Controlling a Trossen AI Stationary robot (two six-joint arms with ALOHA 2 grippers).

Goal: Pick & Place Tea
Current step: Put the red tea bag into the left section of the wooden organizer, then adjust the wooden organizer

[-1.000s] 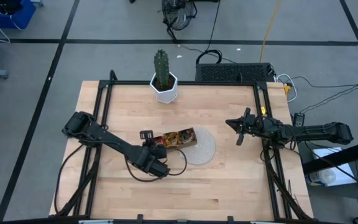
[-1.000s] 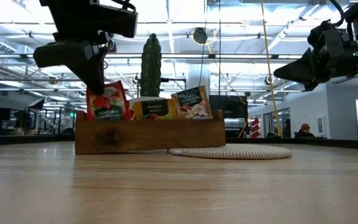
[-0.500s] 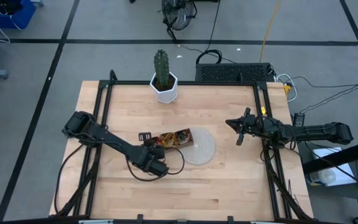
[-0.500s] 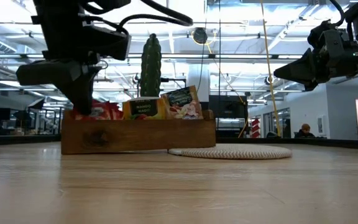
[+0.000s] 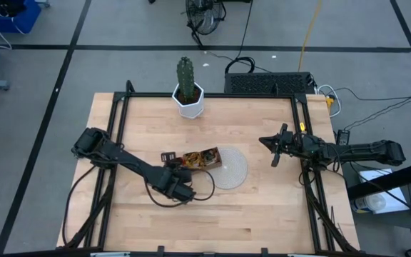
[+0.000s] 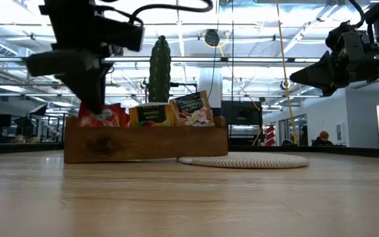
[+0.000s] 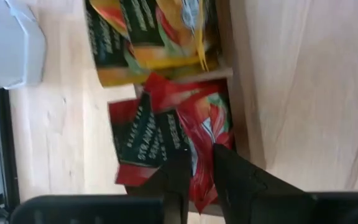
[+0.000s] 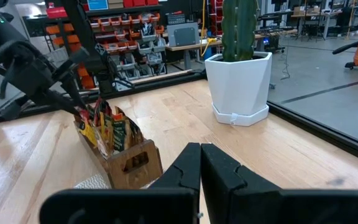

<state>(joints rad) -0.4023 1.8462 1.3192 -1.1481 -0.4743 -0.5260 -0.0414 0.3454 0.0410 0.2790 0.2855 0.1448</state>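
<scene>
Tea sachets (image 6: 147, 113) standing upright in the wooden tray (image 6: 145, 142), red one (image 7: 188, 134) at the end farthest from the woven mat (image 6: 245, 160). Left hand (image 7: 196, 163) right at that red sachet, fingers slightly parted around its edge; grip uncertain. Right hand (image 5: 274, 148) closed, well beyond the mat from the tray, idle above the desk (image 5: 262, 207). Left arm clearly nearer.

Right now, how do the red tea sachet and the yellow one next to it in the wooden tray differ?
The red sachet stands at the tray's end under the left gripper; the yellow sachet stands nearer the middle, away from any gripper. Red carries green and white marks; yellow carries a dark label band. Both are small flat packets standing on edge in the same tray.
</scene>
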